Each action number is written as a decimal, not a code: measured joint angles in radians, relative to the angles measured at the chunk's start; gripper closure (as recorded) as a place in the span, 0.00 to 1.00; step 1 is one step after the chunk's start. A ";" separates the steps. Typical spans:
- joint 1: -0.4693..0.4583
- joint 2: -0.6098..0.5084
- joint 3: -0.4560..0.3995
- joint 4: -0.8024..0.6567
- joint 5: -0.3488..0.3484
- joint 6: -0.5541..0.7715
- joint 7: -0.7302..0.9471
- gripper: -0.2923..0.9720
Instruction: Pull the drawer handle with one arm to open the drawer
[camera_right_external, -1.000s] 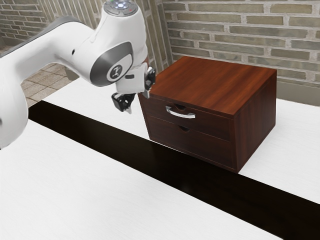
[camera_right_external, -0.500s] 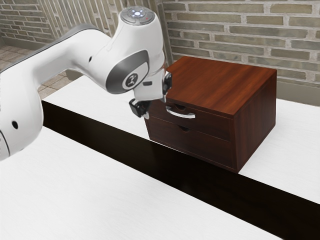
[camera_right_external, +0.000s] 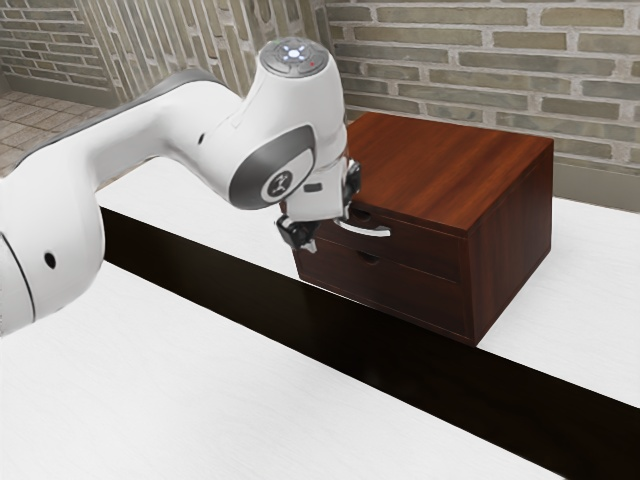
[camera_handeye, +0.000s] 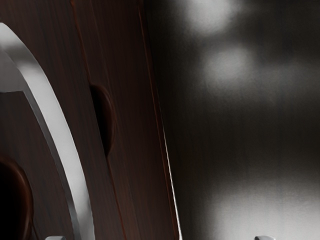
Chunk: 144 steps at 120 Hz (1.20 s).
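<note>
A dark wooden cabinet (camera_right_external: 440, 165) stands on the table, with two drawers in its front. The top drawer (camera_right_external: 425, 247) sits flush with the front and carries a curved silver handle (camera_right_external: 371, 230). My gripper (camera_right_external: 322, 213) is open at the handle's end on the exterior view's left, one finger above it and one below, close against the drawer front. In the wrist view the handle (camera_handeye: 52, 140) arcs across the wood just inside one fingertip (camera_handeye: 55, 238). The lower drawer (camera_right_external: 400, 285) has only a small finger notch (camera_right_external: 369, 258).
The white table (camera_right_external: 180, 400) is crossed by a broad black strip (camera_right_external: 400, 370) running in front of the cabinet. A brick wall (camera_right_external: 500, 60) rises behind. My arm (camera_right_external: 150, 170) comes in from the exterior view's left.
My hand has travelled toward the exterior view's right and slightly down, from beside the cabinet's corner to the handle's near end. Its fingers stay open, and the drawer has not moved.
</note>
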 joint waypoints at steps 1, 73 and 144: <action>-0.001 0.001 0.000 0.000 0.000 0.002 0.000 0.40; -0.043 -0.036 0.003 -0.112 -0.008 0.096 0.008 0.34; -0.061 -0.204 0.013 -0.322 -0.005 0.154 0.004 0.40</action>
